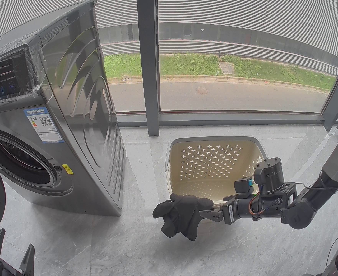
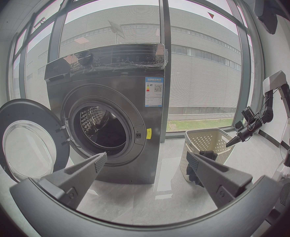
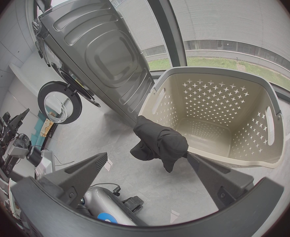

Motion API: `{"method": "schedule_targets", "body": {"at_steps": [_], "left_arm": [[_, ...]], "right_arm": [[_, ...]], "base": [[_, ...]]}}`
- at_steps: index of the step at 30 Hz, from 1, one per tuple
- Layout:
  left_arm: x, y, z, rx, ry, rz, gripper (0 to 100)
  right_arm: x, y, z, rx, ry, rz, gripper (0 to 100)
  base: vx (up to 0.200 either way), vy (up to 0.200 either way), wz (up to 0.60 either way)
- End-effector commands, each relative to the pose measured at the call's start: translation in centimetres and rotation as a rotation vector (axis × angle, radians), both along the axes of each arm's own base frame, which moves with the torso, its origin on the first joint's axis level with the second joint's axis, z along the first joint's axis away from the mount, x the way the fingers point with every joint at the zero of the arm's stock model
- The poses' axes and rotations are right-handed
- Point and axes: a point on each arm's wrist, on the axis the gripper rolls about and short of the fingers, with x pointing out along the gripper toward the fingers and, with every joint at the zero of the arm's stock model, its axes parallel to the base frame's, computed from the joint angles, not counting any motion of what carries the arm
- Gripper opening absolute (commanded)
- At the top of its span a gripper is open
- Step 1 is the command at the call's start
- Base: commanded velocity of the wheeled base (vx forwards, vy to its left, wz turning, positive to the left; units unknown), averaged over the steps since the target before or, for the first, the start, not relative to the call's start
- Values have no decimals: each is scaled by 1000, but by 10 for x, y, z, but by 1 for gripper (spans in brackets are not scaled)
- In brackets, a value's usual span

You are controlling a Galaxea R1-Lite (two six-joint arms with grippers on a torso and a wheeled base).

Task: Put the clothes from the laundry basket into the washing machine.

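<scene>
Beside beige plastic laundry basket (image 1: 215, 138): right gripper (image 1: 206, 214) w/ fingers spread, one tip touching crumpled black garment (image 1: 182, 215) at rim. Ungripped, it could slide to floor (image 1: 100, 242), short of grey washing machine (image 1: 80, 115).

Flat daylight pours in through the big window (image 1: 234, 58) ahead of me, so it's all bright. Glossy floor (image 1: 100, 242) mirrors the panes, the washing machine (image 1: 84, 96) side catches reflections, and shadows are soft. My wrist cams bend straight lines hard and go dark round the edges.
</scene>
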Motion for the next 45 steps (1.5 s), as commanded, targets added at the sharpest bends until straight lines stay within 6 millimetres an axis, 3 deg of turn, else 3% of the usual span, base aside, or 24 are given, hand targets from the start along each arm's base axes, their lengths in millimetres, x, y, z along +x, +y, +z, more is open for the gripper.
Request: {"method": "schedule_targets", "body": {"at_steps": [1, 7, 12, 16, 20, 45], "left_arm": [[0, 0, -5, -1, 3, 0, 100], [0, 0, -5, -1, 3, 0, 100], [0, 0, -5, -1, 3, 0, 100], [0, 0, -5, -1, 3, -2, 100], [0, 0, -5, -1, 3, 0, 100], [0, 0, -5, -1, 3, 0, 100]], "right_arm": [[1, 8, -6, -6, 10, 20, 100], [5, 11, -18, -21, 34, 16, 100], [31, 21, -41, -49, 6, -47, 100], [32, 25, -42, -52, 7, -38, 100], [39, 29, -56, -67, 22, -38, 100], [59, 43, -72, -63, -2, -41, 100]], "base": [[0, 0, 0], [0, 0, 0], [0, 0, 0], [0, 0, 0], [0, 0, 0], [0, 0, 0]]}}
